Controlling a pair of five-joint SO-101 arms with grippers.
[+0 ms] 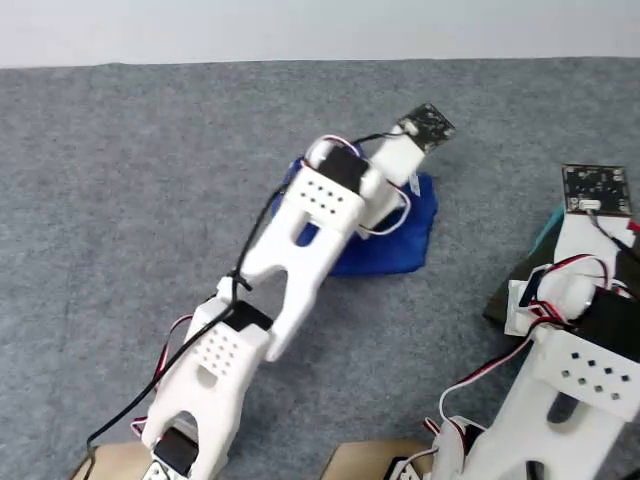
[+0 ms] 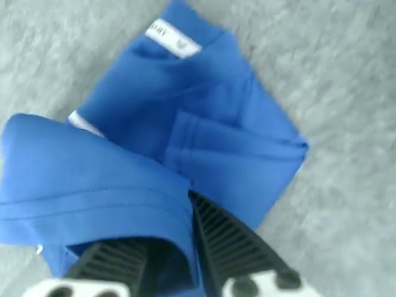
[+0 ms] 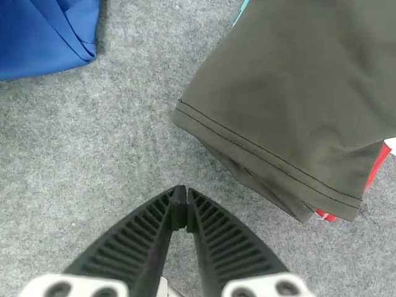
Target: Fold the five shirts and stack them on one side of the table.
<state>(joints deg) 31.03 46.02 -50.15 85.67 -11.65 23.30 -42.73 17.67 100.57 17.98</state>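
– Okay, status?
– Mid-fold, by the look of it. Your left gripper is clenched on a raised flap of the blue shirt, which sits centre of the high view, a touch right, partly under the arm. The rest of it lies flat on the grey table, with the neck label at the upper centre of the left wrist view.
– Next move?
– You'd carry that flap across the body, lay it down square, then let go. The cloth looks slack, so keep it low or the fold may drag crooked.
– And the right side?
– Your right gripper is pinched closed on nothing, over bare table just beside the stack at the right edge of the high view. Olive shirt on top, red cloth and a teal edge peeking out below. The blue one likely goes there once folded. Can't tell how many of the five are stacked.
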